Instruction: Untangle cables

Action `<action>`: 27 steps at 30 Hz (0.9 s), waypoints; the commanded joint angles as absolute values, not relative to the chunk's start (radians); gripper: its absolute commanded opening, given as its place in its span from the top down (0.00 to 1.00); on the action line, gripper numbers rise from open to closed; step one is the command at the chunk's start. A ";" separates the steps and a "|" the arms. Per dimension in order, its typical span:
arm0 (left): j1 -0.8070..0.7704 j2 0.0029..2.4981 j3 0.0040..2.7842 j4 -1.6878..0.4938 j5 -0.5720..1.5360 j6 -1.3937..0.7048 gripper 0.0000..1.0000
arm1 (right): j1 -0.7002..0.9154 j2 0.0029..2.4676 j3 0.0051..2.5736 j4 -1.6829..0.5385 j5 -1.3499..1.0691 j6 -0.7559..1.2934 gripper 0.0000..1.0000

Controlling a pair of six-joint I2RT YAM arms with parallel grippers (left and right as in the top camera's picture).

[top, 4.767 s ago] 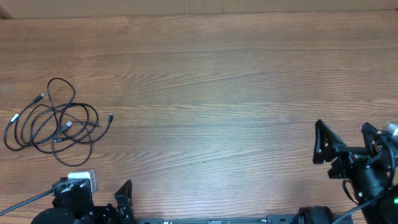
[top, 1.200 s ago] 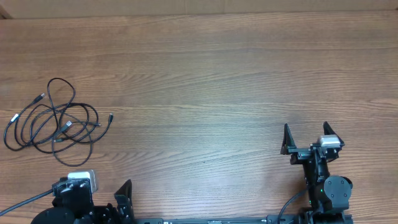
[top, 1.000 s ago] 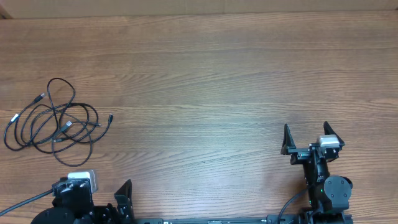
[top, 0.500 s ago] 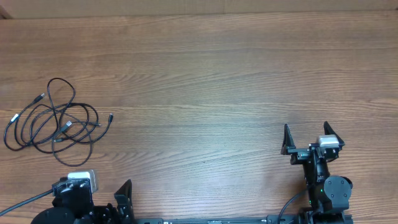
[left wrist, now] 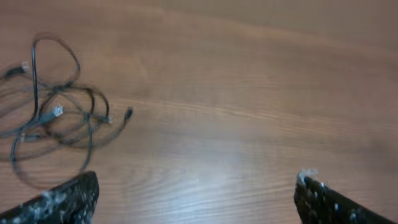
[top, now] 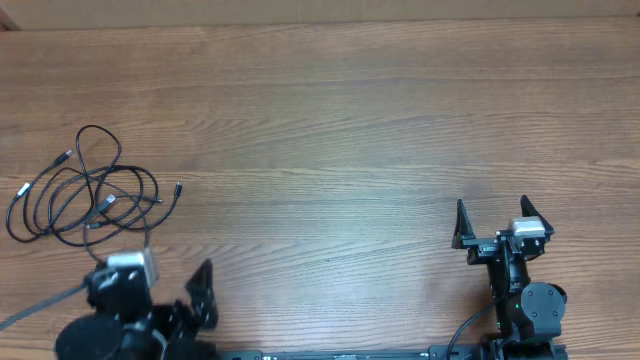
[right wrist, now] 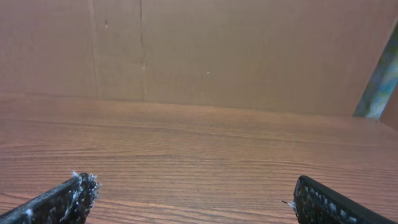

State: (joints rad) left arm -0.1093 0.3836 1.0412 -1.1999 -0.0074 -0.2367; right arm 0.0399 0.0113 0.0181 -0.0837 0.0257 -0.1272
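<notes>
Change: left pincer (left wrist: 195, 190) has crept forward toward cables (top: 85, 195); approach begun, no contact yet. Cables unmoved, one loose tangle on bench (top: 350, 120). Right pincer (top: 491, 212) well apart from cables, static over last second. Both pincers released, jaws wide, grasping nothing. Overhead view: both arms, plus gap separating right one from cables. Left wrist view: cables ahead, off to left of jaw line, plug ends blurred. Right wrist view: bench and cardboard wall (right wrist: 217, 50) only, no cables.

Wood-grain table (top: 380, 130) — a brown cardboard wall (right wrist: 249, 50) with vertical seams stands along its far edge.
</notes>
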 commanded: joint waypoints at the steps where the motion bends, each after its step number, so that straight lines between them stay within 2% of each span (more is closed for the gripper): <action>1: -0.102 0.342 0.886 -1.083 -0.070 -0.234 0.00 | 0.039 0.005 0.008 -0.083 0.021 -0.129 0.00; 13: -0.068 0.015 0.285 -0.405 -0.086 -0.236 0.01 | 0.039 0.005 0.008 -0.083 0.021 -0.129 0.00; 27: -0.063 0.003 0.002 0.231 -0.191 -0.232 0.00 | 0.039 0.005 0.008 -0.083 0.021 -0.129 0.00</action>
State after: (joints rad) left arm -0.0696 0.0132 0.0502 0.1635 -0.1272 -0.2363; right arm 0.0399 0.0113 0.0181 -0.0875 0.0261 -0.1276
